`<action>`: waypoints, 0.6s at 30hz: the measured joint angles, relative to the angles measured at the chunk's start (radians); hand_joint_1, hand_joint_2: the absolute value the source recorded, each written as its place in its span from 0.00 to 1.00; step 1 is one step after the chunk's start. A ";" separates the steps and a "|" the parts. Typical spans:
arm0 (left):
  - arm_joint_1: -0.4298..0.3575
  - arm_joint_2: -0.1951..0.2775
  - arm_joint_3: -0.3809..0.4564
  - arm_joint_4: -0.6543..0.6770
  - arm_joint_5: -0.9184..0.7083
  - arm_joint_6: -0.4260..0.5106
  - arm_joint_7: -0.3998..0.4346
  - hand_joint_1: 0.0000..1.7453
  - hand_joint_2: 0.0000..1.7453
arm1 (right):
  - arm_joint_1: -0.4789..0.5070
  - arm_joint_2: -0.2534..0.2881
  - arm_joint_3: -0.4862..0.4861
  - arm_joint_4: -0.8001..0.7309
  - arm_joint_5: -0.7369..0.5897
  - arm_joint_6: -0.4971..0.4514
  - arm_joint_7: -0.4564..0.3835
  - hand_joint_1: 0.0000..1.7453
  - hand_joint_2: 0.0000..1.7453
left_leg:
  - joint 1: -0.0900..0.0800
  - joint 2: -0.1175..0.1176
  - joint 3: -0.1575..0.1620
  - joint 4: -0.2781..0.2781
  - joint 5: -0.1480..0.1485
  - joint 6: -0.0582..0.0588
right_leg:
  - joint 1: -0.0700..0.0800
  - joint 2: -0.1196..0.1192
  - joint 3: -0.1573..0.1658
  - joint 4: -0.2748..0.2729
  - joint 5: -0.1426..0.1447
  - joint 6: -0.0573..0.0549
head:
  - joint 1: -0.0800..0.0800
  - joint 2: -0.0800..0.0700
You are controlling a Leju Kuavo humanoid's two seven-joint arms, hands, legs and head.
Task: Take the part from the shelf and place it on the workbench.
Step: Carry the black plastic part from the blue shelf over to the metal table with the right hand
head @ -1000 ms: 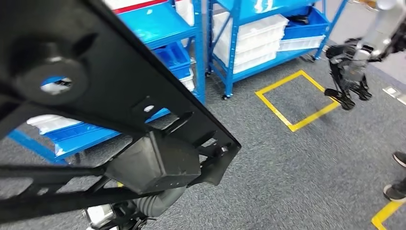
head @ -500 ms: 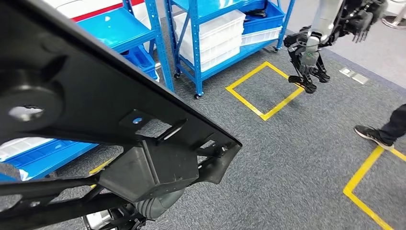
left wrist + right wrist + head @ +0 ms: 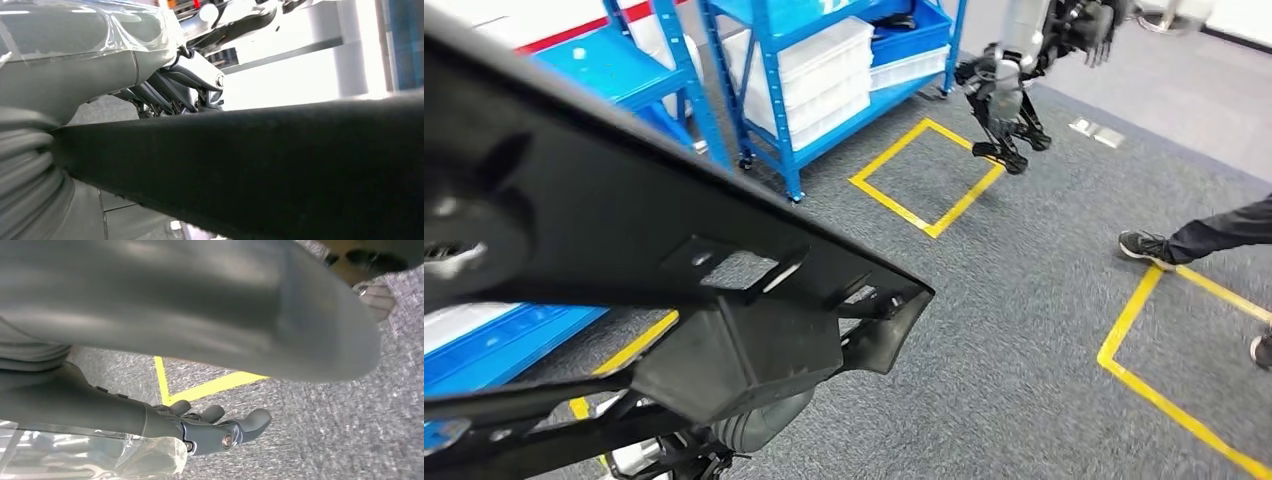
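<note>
The part (image 3: 624, 230) is a large black frame with holes, slots and a boxy block under it; it hangs close before me across the left of the head view. In the left wrist view its black edge (image 3: 250, 165) runs across my left hand (image 3: 175, 90), whose thumb and fingers close around it. In the right wrist view the grey thumb of my right hand (image 3: 210, 430) looms blurred up close, and the fingers are stretched out with carpet showing between them and the thumb. A grey ribbed wrist cover (image 3: 754, 425) sits under the part.
Blue shelves (image 3: 794, 60) with white bins stand at the back left. Another humanoid robot (image 3: 1009, 90) stands beyond a yellow floor square (image 3: 924, 170). A person's shoe and trouser leg (image 3: 1184, 240) are at the right on grey carpet, next to more yellow lines (image 3: 1144, 380).
My view has swung round, so shelves, floor square and the other robot slid left. The part stays in the same place before me. A person's leg has come further into view.
</note>
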 joint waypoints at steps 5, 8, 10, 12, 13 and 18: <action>-0.004 -0.002 0.000 0.001 0.000 0.000 0.000 1.00 1.00 | 0.005 -0.002 0.000 0.000 -0.001 0.000 0.000 0.00 0.00 | 0.010 -0.050 -0.035 0.094 -0.064 -0.016 | 0.006 0.048 -0.011 -0.001 0.012 -0.037 | -0.005 0.000; -0.001 -0.001 0.000 0.004 0.000 0.000 0.000 1.00 1.00 | 0.003 -0.002 0.000 0.000 -0.001 0.001 -0.001 0.00 0.00 | 0.002 -0.078 -0.127 0.289 -0.143 -0.008 | 0.016 0.078 -0.014 -0.001 0.015 -0.045 | -0.009 0.000; -0.001 -0.002 0.000 0.006 0.001 0.000 0.000 1.00 1.00 | 0.004 -0.002 0.000 0.000 -0.001 0.002 -0.001 0.00 0.00 | -0.006 -0.083 -0.140 0.298 -0.121 0.005 | 0.023 0.100 -0.014 -0.001 0.017 -0.048 | -0.009 0.000; -0.001 -0.002 0.000 0.007 0.001 -0.001 0.000 1.00 1.00 | 0.004 -0.003 0.000 0.000 -0.002 0.004 -0.001 0.00 0.00 | -0.016 -0.103 -0.088 0.172 -0.049 0.025 | 0.026 0.123 -0.014 -0.002 0.020 -0.051 | -0.010 0.000; -0.002 -0.002 0.000 0.007 0.001 -0.002 0.000 1.00 1.00 | 0.003 -0.002 0.000 0.000 -0.002 0.004 -0.001 0.00 0.00 | -0.019 -0.122 -0.059 0.104 -0.021 0.035 | 0.027 0.132 -0.015 -0.002 0.022 -0.051 | -0.009 0.000; -0.004 -0.004 0.000 0.007 0.001 -0.004 0.000 1.00 1.00 | 0.006 -0.001 0.000 0.000 -0.002 0.007 -0.001 0.00 0.00 | -0.028 -0.135 -0.019 -0.002 0.019 0.055 | 0.018 0.150 -0.025 -0.011 0.034 -0.026 | -0.013 0.000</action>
